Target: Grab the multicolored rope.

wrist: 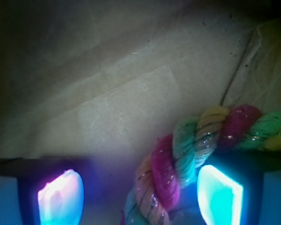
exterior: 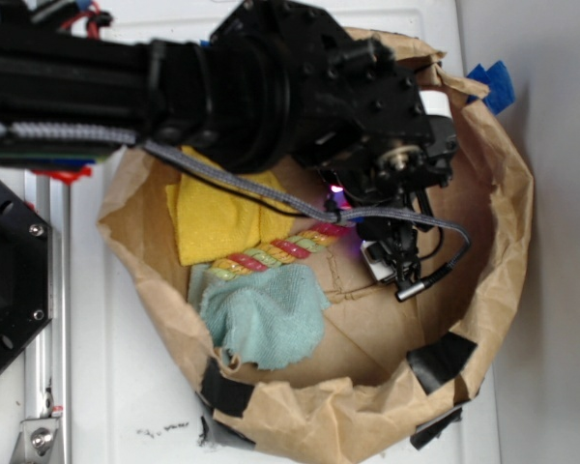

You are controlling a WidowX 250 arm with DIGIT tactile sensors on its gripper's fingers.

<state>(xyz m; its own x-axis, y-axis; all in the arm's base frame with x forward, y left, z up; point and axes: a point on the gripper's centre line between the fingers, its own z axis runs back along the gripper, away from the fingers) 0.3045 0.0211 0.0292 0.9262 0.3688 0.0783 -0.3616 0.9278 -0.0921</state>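
wrist view shows jaws spread wide, the multicolored rope [wrist: 178, 164] between them ungripped; no readable writing.

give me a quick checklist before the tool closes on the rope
1. Tool open: ok, both pads apart.
2. Rope between the pads: ok in the wrist view, though it sits close to the right pad, off centre.
3. Yellow cloth out of the grasp: ok, not seen between the pads.
4. Teal cloth out of the grasp: ok, same.
5. Tool low enough to pinch the rope: cannot tell.
6. Cable clear of the bag wall: cannot tell.
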